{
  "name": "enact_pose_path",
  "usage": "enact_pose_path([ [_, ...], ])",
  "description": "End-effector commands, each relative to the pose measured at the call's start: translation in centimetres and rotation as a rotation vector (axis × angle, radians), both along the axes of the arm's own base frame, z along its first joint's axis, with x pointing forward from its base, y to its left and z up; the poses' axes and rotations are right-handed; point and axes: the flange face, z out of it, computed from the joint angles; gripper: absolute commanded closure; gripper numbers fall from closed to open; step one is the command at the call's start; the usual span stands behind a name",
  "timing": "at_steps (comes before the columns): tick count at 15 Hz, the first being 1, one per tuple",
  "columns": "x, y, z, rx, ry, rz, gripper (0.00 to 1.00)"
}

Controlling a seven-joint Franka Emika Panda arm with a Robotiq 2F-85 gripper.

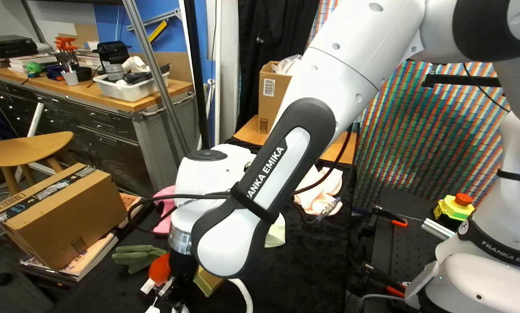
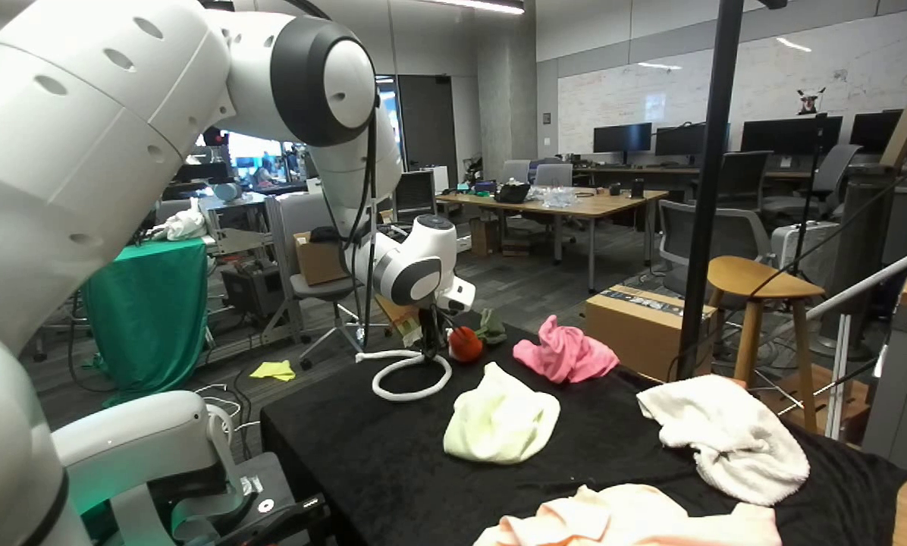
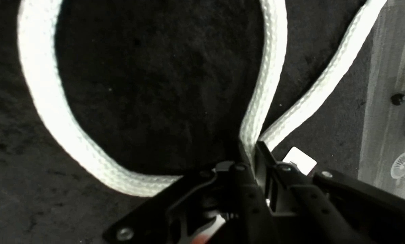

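1. Rope (image 3: 275, 40), white and braided, curves in a loop on the black table cloth (image 2: 378, 455); in an exterior view, a round red object (image 2: 466, 344) sits near it;
2. My gripper (image 3: 253, 147) is closed on one strand, pinching it low over the cloth; another strand runs just beside the grip;
3. Grasping seems the step in hand; the next move, I judge, calls for a firm pinch and slow motion, lest the neighbouring strand snag.

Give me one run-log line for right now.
claw: closed; held: white rope, looped on black cloth; nearby: red round object, pale green cloth
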Motion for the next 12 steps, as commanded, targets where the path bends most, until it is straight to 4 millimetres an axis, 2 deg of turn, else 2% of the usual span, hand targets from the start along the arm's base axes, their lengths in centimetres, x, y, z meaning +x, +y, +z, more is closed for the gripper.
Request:
enact_pose_path([
  [1,0.3,0.1,1.5,0.004,-0.012,0.006,0.89],
  [4,-0.2,-1.2,2.7,-0.043,-0.034,0.034,0.88],
  [6,-0.4,-3.4,4.1,-0.104,-0.069,0.051,0.88],
  [8,-0.6,-6.4,5.8,-0.163,-0.111,0.053,0.89],
  [12,-1.5,-13.3,10.9,-0.219,-0.203,0.02,0.89],
])
